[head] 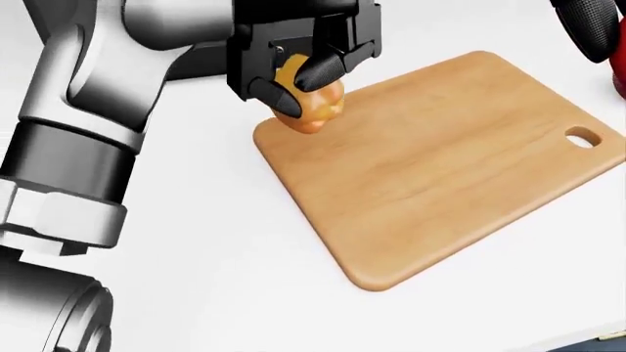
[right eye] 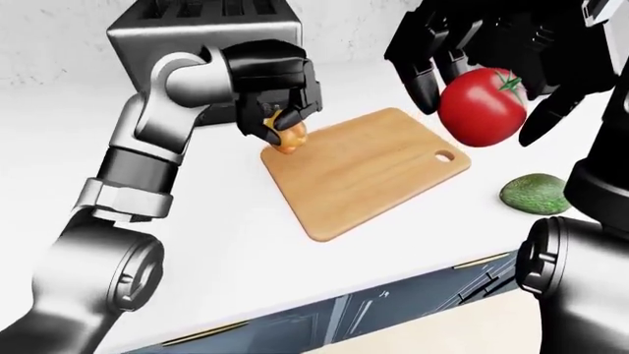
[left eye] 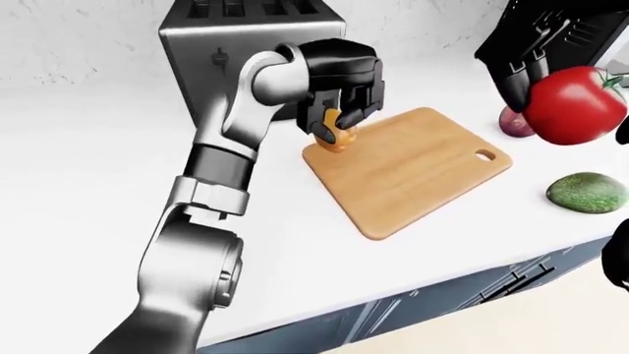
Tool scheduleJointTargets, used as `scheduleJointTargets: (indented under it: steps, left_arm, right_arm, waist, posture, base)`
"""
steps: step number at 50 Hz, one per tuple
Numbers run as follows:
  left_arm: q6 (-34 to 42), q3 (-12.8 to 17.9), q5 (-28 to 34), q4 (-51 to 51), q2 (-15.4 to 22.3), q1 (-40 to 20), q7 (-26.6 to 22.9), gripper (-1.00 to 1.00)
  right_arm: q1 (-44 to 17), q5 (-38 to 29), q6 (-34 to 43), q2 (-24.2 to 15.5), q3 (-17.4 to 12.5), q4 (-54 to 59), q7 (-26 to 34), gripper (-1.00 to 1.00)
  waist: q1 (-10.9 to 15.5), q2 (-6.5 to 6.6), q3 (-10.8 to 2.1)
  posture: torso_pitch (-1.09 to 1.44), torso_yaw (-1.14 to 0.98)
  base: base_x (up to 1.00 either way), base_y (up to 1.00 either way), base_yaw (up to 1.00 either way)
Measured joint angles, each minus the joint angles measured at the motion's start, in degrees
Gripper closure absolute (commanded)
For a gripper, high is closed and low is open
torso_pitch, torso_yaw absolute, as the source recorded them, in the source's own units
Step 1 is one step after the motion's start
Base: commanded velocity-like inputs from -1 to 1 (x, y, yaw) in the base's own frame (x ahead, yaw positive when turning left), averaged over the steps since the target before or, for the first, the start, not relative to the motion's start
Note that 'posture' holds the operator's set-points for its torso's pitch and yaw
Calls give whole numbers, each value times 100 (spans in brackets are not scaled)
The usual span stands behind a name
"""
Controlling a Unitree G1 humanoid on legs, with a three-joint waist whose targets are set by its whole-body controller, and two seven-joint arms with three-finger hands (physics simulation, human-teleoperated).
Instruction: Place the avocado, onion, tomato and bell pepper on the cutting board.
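Observation:
An orange bell pepper point(head: 315, 106) hangs just over the top-left corner of the wooden cutting board point(head: 440, 169), with my left hand point(head: 299, 84) shut on it. My right hand point(right eye: 480, 88) is raised above the board's right end, its fingers closed round a red tomato point(right eye: 481, 110). A green avocado point(left eye: 587, 192) lies on the white counter to the right of the board. A purple onion point(left eye: 510, 123) shows partly behind the tomato in the left-eye view. Nothing lies on the board itself.
A steel toaster point(left eye: 236, 44) stands at the top of the left-eye view, behind my left arm. The counter's edge point(left eye: 462, 273) runs along the bottom right, with grey drawers below it.

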Motion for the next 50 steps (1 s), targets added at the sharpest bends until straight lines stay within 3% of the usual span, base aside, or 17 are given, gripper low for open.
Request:
scheduleJointTargets:
  steps: [20,37,50]
  left_arm:
    - [-13,-72,3,248,-82,186,128,100]
    - [-531,-139,326,1075,-38,-16,777,100]
    - [-447,-102,249,1084,-90,35,756,94]
  right_arm:
    - [50,-22,-19,-1,-58,20,0,100]
    - [20,-16,-56,-47,-75,100,0,100]
    - [55,-11,-65,-60,-93,90,0,100]
  waist:
    - [-6,3,-11]
    - [-18,6,-37]
    - [-14,2,-36]
  posture:
    - [0,0]
    - [0,0]
    - [0,0]
  base:
    - [0,0,0]
    - [0,0,0]
    - [0,0,0]
